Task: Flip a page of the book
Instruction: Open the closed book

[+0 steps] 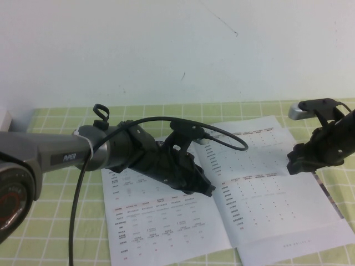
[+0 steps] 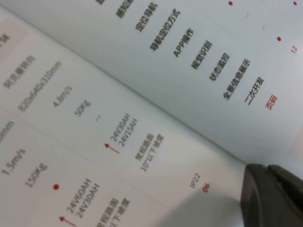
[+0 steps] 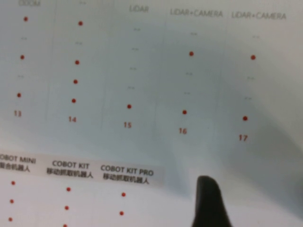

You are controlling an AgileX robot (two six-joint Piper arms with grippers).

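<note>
The book [image 1: 166,221] lies open and flat on the green checked tablecloth. It is white with small grey tables and red dots. My left gripper [image 1: 208,190] reaches across the left page and rests shut on the paper next to the spine. In the left wrist view its dark fingertips [image 2: 265,194] sit together on the left page near the number 06. My right gripper [image 1: 293,162] hovers over the outer part of the right-hand page [image 1: 260,183]. In the right wrist view a dark part of it [image 3: 208,203] sits over the page [image 3: 142,71], which bows slightly above a lower sheet [image 3: 71,189].
The tablecloth [image 1: 50,227] shows around the book. A white wall stands behind the table. A black cable [image 1: 75,210] hangs from the left arm over the left side. A white object [image 1: 4,119] sits at the far left edge.
</note>
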